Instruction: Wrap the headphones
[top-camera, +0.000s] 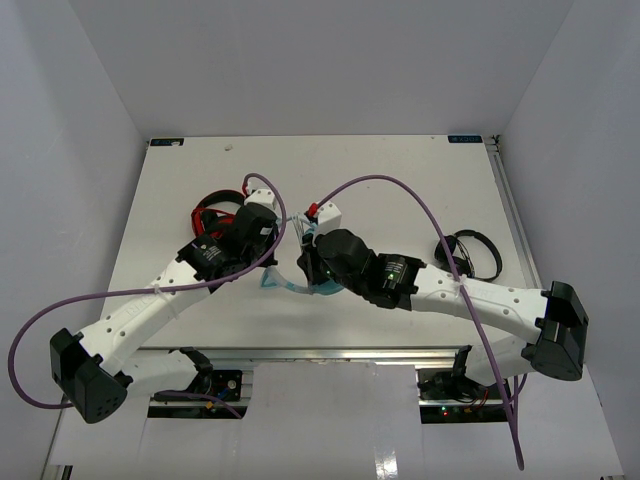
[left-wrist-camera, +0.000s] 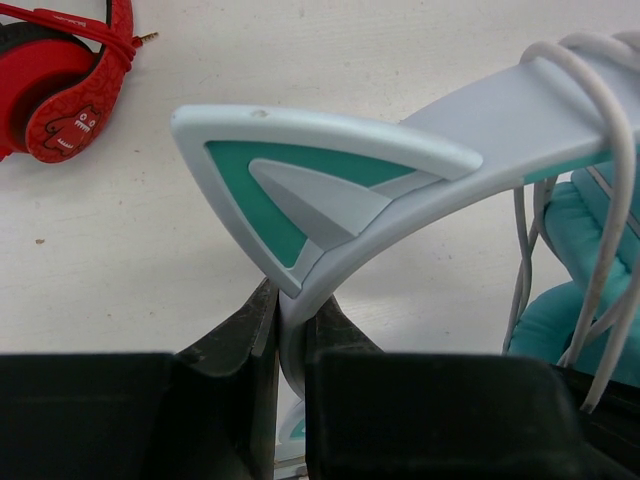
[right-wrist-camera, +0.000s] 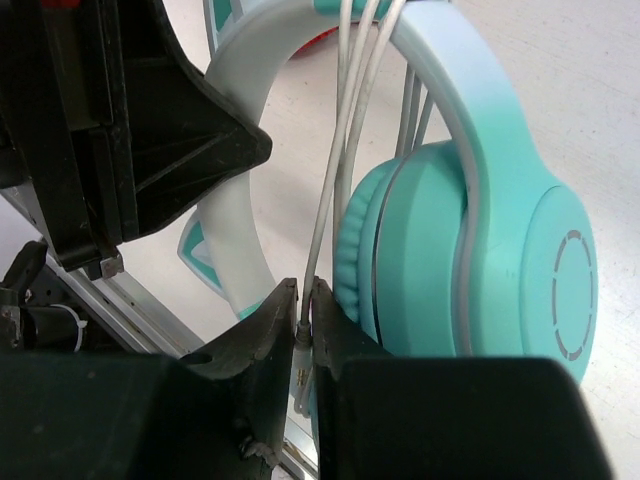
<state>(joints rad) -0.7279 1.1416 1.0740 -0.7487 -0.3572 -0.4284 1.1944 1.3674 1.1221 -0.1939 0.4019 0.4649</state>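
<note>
White cord (right-wrist-camera: 330, 190) already loops the teal headphones (right-wrist-camera: 480, 270) several times; left gripper (left-wrist-camera: 290, 310) pinches their pale band (left-wrist-camera: 500, 120), right gripper (right-wrist-camera: 305, 300) pinches the cord's tail, not yet tucked.

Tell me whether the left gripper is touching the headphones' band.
Touching. The left wrist view shows the left gripper pinching the pale band of the headphones just below the cat ear, with no gap.

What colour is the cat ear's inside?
The cat ear is teal inside, grey-centred; left wrist view.
</note>
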